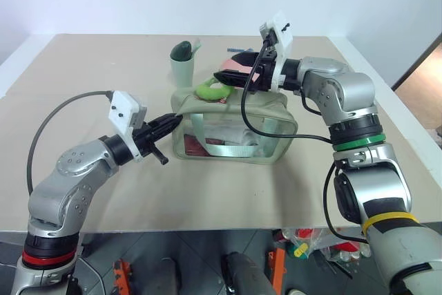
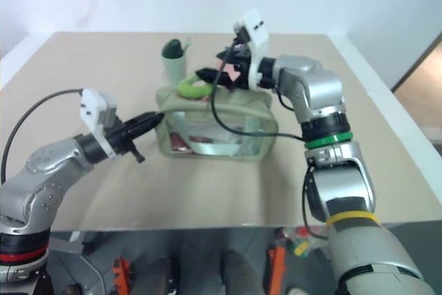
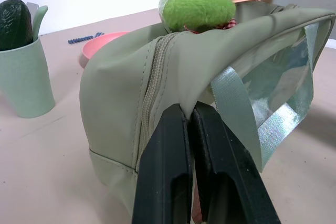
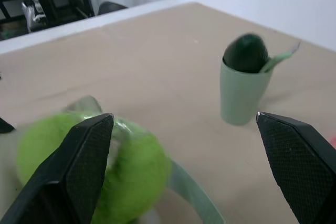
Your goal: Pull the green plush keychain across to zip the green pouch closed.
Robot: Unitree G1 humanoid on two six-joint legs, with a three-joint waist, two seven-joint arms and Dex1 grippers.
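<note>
The green pouch (image 1: 235, 129) stands in the middle of the table, with clear side panels and a pale strap. The green plush keychain (image 1: 210, 91) lies on its top, towards its left end. My left gripper (image 1: 171, 121) is shut on the fabric of the pouch's left end, beside the zipper (image 3: 152, 82). My right gripper (image 1: 231, 78) hovers open just above the pouch's top, right beside the keychain (image 4: 126, 171). Its fingers (image 4: 84, 156) stand wide apart with nothing between them.
A pale green cup (image 1: 182, 67) holding a dark green item stands just behind the pouch's left end. A pink plate (image 3: 100, 43) lies behind the pouch. A small blue thing (image 3: 81, 39) lies farther back. The table's front edge (image 1: 207, 229) runs near my arms.
</note>
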